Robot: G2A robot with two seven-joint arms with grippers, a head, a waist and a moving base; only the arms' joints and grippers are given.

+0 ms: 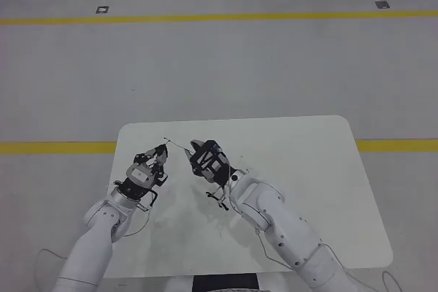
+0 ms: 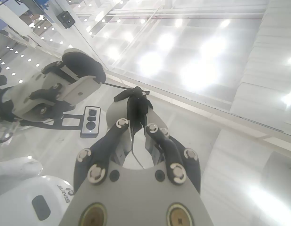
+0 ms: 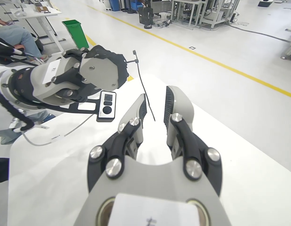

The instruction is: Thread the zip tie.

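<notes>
Both hands are up over the white table, tips turned toward each other, and the zip tie runs as a thin dark line across the gap between them. The left hand is clamped right down. In its own wrist view the black-covered fingers are pressed together with no gap, pinching the tie near one end. The small head pokes out just past those fingertips, and from there the strap leads straight across toward the other hand. The right hand is a different story, because it is slightly open. Its two ribbed pads stand a little apart, and the strap drops in between them with nothing closed on it. The strap passes close by one pad, though I can't tell whether it actually touches, and there is a little room to the other. The loose end hangs free, between the fingers, short of the palm. So the tie is off the table, carried by the left hand alone, and its free length sits inside the right hand's open grasp. From above, the two sets of fingertips are near each other but apart, and the tie is the only thing bridging them.
</notes>
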